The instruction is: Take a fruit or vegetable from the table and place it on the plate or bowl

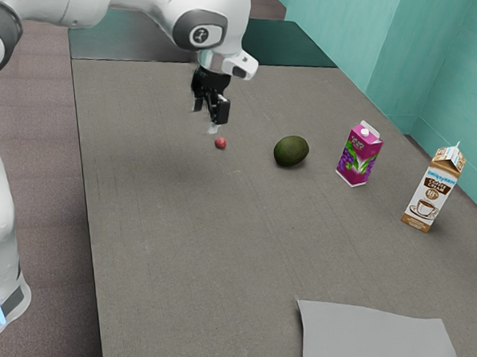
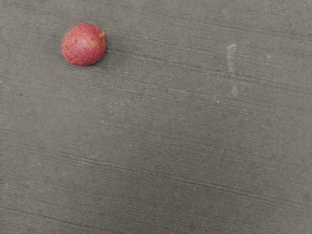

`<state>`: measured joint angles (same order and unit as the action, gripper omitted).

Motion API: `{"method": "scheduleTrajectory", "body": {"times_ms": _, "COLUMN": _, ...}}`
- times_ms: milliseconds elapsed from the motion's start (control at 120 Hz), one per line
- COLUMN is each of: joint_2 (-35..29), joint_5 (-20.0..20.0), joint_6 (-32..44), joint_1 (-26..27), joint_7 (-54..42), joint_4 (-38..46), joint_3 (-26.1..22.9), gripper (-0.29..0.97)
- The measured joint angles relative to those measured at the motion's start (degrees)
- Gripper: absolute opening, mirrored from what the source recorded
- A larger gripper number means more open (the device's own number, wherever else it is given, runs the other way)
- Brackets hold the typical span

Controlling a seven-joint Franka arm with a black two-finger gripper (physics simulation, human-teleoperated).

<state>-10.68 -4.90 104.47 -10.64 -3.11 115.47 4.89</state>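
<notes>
A small red fruit [image 1: 220,143] lies on the grey table [image 1: 186,253]. My black gripper [image 1: 212,125] hangs just above it and slightly toward the far side, open, with nothing between its fingers. In the wrist view the red fruit [image 2: 83,44] is round with a rough skin and rests on the bare tabletop [image 2: 185,146], off to one side of the hand. A dark green avocado [image 1: 291,150] lies a short way toward the exterior view's right of the red fruit.
A purple juice carton [image 1: 358,154] and a brown-and-white coffee carton [image 1: 433,190] stand upright toward the exterior view's right. A flat light grey sheet-like thing [image 1: 375,333] lies at the near right edge. Teal walls [image 1: 424,49] bound the far right.
</notes>
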Motion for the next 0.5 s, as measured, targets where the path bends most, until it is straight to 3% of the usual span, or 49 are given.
{"method": "scheduleTrajectory", "body": {"times_ms": 175, "joint_2": 7.2, "joint_5": 0.3, "joint_6": 1.4, "joint_1": -10.6, "joint_7": -2.8, "joint_4": -3.9, "joint_3": -9.2, "gripper": 0.68}}
{"method": "scheduleTrajectory", "body": {"times_ms": 317, "joint_2": 8.3, "joint_5": 0.3, "joint_6": 1.8, "joint_1": -18.8, "joint_7": -5.3, "joint_4": -5.3, "joint_3": -14.7, "gripper": 0.68}}
{"method": "scheduleTrajectory", "body": {"times_ms": 408, "joint_2": 10.0, "joint_5": -0.3, "joint_6": 1.8, "joint_1": -25.4, "joint_7": -7.9, "joint_4": -7.1, "joint_3": -20.9, "gripper": 0.68}}
{"method": "scheduleTrajectory", "body": {"times_ms": 500, "joint_2": 10.7, "joint_5": -1.1, "joint_6": 1.5, "joint_1": -27.9, "joint_7": -11.0, "joint_4": -7.9, "joint_3": -23.4, "gripper": 0.68}}
